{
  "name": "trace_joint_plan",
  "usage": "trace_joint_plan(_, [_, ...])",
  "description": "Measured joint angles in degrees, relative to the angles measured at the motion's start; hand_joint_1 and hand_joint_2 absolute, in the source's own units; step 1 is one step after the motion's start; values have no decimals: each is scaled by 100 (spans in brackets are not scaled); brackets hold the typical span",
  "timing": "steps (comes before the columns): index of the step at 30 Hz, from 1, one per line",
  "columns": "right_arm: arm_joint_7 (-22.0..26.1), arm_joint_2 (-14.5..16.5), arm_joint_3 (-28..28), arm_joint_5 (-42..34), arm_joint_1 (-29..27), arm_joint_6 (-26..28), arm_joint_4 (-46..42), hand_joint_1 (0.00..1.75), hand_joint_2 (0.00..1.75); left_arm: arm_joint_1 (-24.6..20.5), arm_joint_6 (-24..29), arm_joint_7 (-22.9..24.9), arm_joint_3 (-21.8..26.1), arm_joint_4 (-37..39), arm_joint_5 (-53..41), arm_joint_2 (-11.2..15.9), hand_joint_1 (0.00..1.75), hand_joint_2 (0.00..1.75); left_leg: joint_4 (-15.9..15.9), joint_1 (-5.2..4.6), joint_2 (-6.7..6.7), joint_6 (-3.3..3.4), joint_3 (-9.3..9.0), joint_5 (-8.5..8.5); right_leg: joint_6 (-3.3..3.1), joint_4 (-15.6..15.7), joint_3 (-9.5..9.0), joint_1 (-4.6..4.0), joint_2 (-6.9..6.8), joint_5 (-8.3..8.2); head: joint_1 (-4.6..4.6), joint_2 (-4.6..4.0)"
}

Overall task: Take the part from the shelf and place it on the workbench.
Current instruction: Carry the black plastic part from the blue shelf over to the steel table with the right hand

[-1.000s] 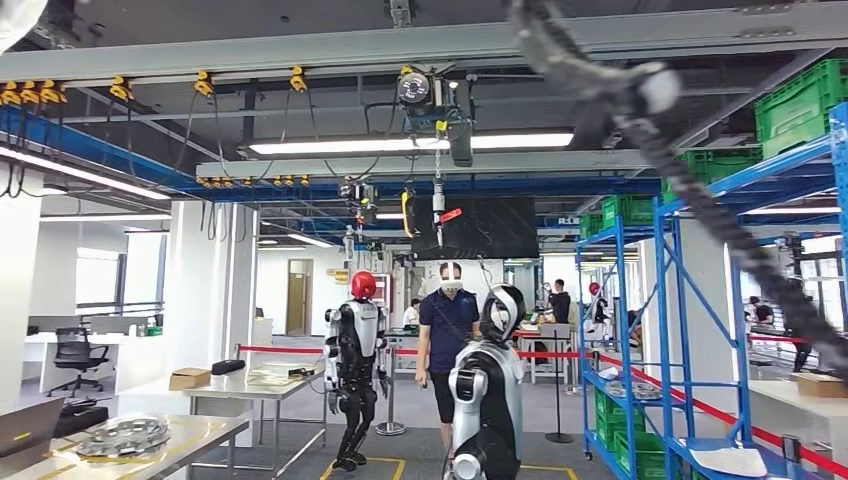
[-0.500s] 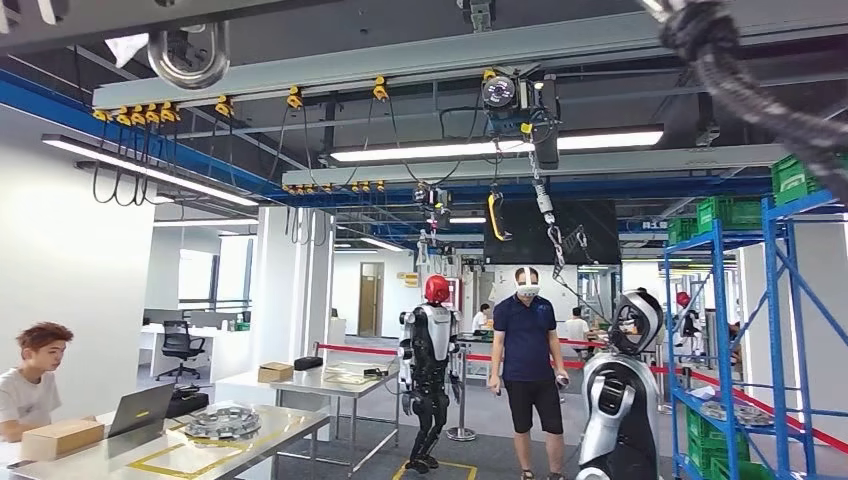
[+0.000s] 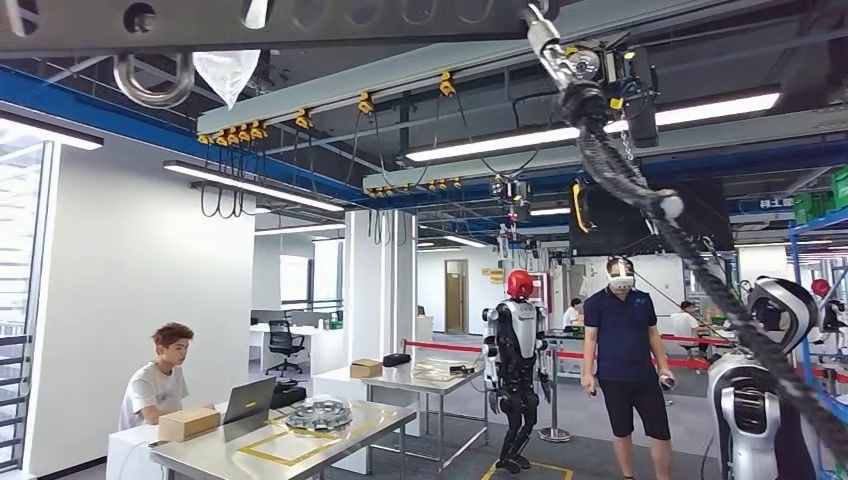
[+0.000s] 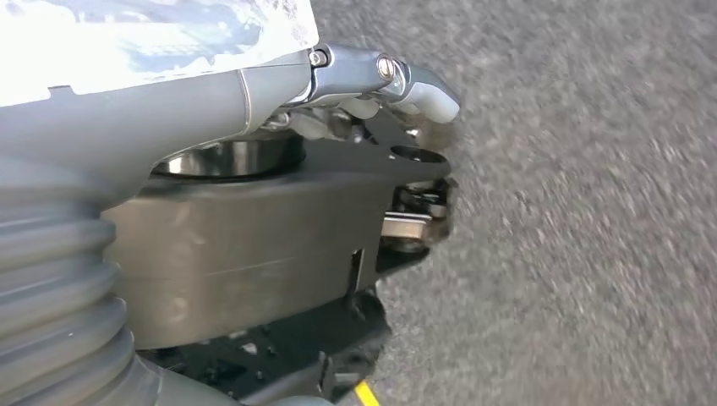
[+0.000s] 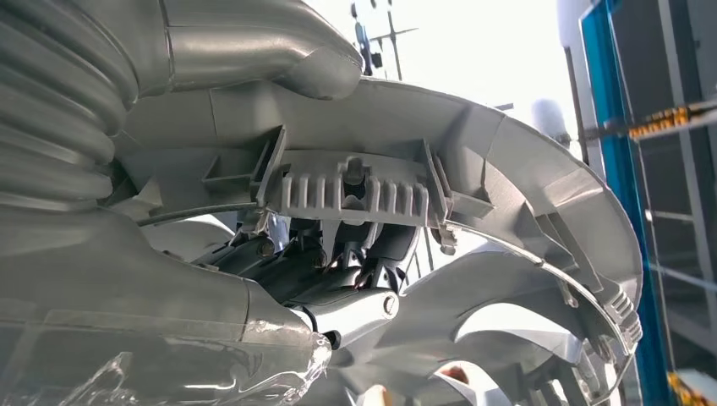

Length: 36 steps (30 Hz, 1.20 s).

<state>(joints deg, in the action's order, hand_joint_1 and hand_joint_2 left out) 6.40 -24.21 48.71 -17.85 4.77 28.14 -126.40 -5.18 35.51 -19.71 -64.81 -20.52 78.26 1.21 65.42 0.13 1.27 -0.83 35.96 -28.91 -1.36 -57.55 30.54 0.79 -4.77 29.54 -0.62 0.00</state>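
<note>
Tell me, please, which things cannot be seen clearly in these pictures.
- Part, right wrist view: cut off by the picture's edges; the right hand lies partly behind it.
- Left hand, left wrist view: its fingers are only partly in sight.
- Round part on the workbench, head view: too small for detail.
- Floor, left wrist view: blurred.

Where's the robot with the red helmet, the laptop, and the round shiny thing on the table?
Robot with the red helmet (image 3: pixel 516 335): head view, on its silver chest.
Laptop (image 3: pixel 249 400): head view, on the back of its lid.
Round part (image 3: pixel 318 415): head view, on its rim, lying on the workbench.
</note>
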Motion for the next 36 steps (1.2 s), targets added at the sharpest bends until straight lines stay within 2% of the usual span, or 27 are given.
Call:
trace_joint_plan(2, [2,3,-3,1,3,-1,0,175,175,-7,2,6,-1,0,5,2,0,175,-557,-58,241,74,-279,140,56,-23,-32,-27,-120,48,-2,0])
trace_joint_plan(3, [2,3,-4,1,6,-1,0,175,175,-12,3,7,-1,0,5,3,0,175,-644,-87,294,113,-306,117,85,-26,-38,-40,-184,63,2,0])
trace_joint_plan(5, [2,7,-5,2,12,-1,-1,175,175,-4,2,7,1,0,12,3,0,175,-678,-92,186,185,-288,118,140,-13,-69,-46,-307,84,19,0])
trace_joint_plan(6, [1,9,-5,1,15,-2,-1,175,175,10,2,7,1,0,15,2,0,175,-699,-77,116,215,-296,129,172,-32,-82,-37,-266,124,23,0])
trace_joint_plan(8, [2,12,-6,1,14,-8,-2,175,175,14,-1,7,2,0,19,-1,0,175,-737,-37,-17,269,-321,154,224,-356,40,-13,40,352,45,0])
trace_joint_plan(9, [3,12,-6,1,12,-12,-1,175,175,9,-2,7,3,0,19,-4,0,175,-742,-26,-82,286,-321,159,237,-696,206,-1,241,528,56,0])
trace_joint_plan(10, [4,12,-6,2,7,-16,0,175,175,2,-3,8,3,0,19,-5,0,175,-740,-23,-153,297,-318,160,243,-1089,409,3,362,690,70,0])
trace_joint_plan(11, [3,12,-5,2,2,-19,4,175,175,-1,-4,7,3,0,20,-8,0,175,-737,-22,-231,303,-317,160,247,-1424,598,4,416,786,76,0])
trace_joint_plan(12, [1,12,-4,2,-1,-20,8,175,175,2,-3,8,3,0,20,-8,0,175,-733,-23,-311,304,-319,159,245,-1589,714,3,436,771,79,0])
trace_joint_plan(13, [-2,12,-3,2,-5,-20,13,175,175,4,-3,8,3,0,21,-8,0,175,-728,-23,-396,303,-324,157,240,-1541,731,4,447,643,84,0])
trace_joint_plan(14, [-3,12,-2,2,-5,-20,16,175,175,5,-3,8,3,0,21,-8,0,175,-721,-21,-483,298,-330,154,229,-1287,652,8,479,428,87,0])
trace_joint_plan(16, [-3,12,-2,2,-2,-20,18,175,175,1,-6,7,3,0,21,-10,0,175,-704,-22,-640,268,-327,145,199,-539,366,27,711,21,86,0])
trace_joint_plan(18, [-2,12,-3,1,2,-23,20,175,175,-3,-10,7,4,0,21,-11,0,175,-686,-16,-778,202,-287,154,172,-119,196,37,902,-93,74,0])
trace_joint_plan(19, [-3,12,-2,1,4,-27,21,175,175,0,-12,8,5,0,21,-11,0,175,-687,-9,-844,161,-264,167,154,-85,179,31,897,-71,70,0])
trace_joint_plan(20, [-4,13,-3,1,8,-33,21,175,175,8,-13,13,5,1,23,-7,0,175,-690,4,-908,120,-246,176,126,-58,169,31,834,-74,76,0])
trace_joint_plan(21, [-6,15,-3,0,15,-40,22,175,175,16,-13,16,5,1,26,-4,0,175,-677,6,-885,86,-235,164,93,-36,156,33,765,-83,74,0])
trace_joint_plan(23, [-3,22,-4,1,20,-54,21,175,175,17,-13,23,5,1,33,1,0,175,-433,-8,-616,28,-129,-12,21,13,117,46,610,-97,59,0])
trace_joint_plan(25, [1,29,-4,2,15,-65,21,175,175,4,-13,22,5,0,35,1,0,175,233,-2,-294,-15,170,-364,-22,21,92,30,443,-83,34,0])
trace_joint_plan(26, [1,31,-3,1,13,-70,23,175,175,-4,-13,19,5,0,34,1,0,175,581,9,-236,-32,330,-500,-31,16,85,21,354,-71,29,0])
trace_joint_plan(27, [0,32,-2,1,12,-74,26,175,175,-10,-13,15,5,0,32,1,0,175,796,17,-216,-43,424,-544,-35,12,78,15,269,-58,21,0])
trace_joint_plan(28, [-2,33,-1,0,12,-79,28,175,175,-13,-14,13,5,0,31,2,0,175,802,20,-205,-46,417,-479,-34,6,67,11,192,-44,14,0])
trace_joint_plan(30, [-4,34,2,-1,13,-88,30,175,175,-7,-15,18,4,0,40,3,0,175,225,12,-97,-12,104,-119,-17,-9,27,2,53,-4,3,0])
trace_joint_plan(31, [-4,36,2,-1,13,-91,29,175,175,-5,-15,21,4,0,48,4,0,175,-135,-15,43,20,-93,17,-1,-14,4,-10,-11,18,1,0])
trace_joint_plan(33, [-2,38,-2,-1,16,-96,28,175,175,-14,-16,24,3,-1,63,5,0,175,-602,-76,268,104,-315,117,51,-30,-21,-38,-128,54,1,0])
trace_joint_plan(34, [-1,39,-3,-1,19,-99,28,175,175,-17,-17,24,4,-1,70,7,0,175,-649,-103,293,138,-319,88,79,-28,-26,-48,-191,63,4,0])
trace_joint_plan(35, [-1,40,-4,-5,24,-103,28,175,175,-14,-17,24,4,-1,74,8,0,175,-677,-108,238,173,-306,94,107,-24,-37,-51,-257,70,8,0])
trace_joint_plan(36, [-2,42,-4,-10,29,-110,29,175,175,0,-17,25,4,0,78,8,0,175,-698,-95,175,203,-305,110,138,-30,-49,-45,-254,92,13,1])
